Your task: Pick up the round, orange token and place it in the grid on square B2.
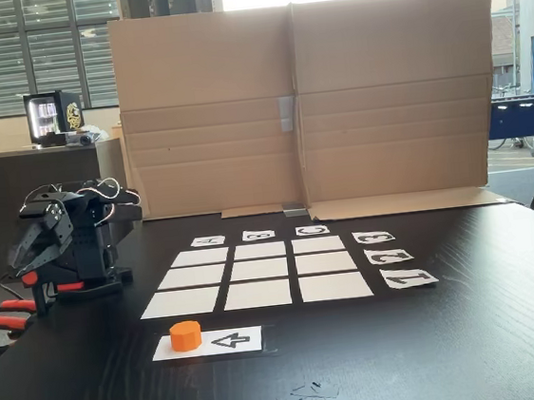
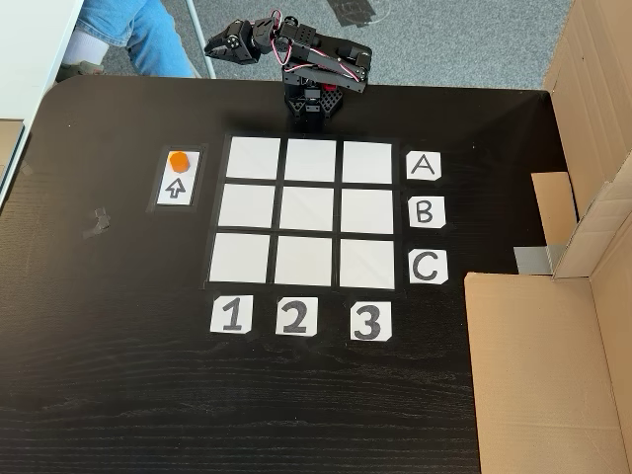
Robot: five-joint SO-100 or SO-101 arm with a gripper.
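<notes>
Here, nothing of the task appears done: the orange token (image 1: 186, 335) sits on the white arrow strip (image 1: 226, 341) at lower centre of a fixed view, just below the grid (image 1: 255, 276), untouched. In the other fixed view, from above, the token (image 2: 178, 160) lies at upper left, left of the grid (image 2: 306, 211), whose centre cell, square B2 (image 2: 307, 210), stands bare. The folded arm's gripper (image 2: 218, 44) rests at the top edge, well apart from the token; its jaws are shut. Reaching, grasping, carrying and placing all seem left to do.
</notes>
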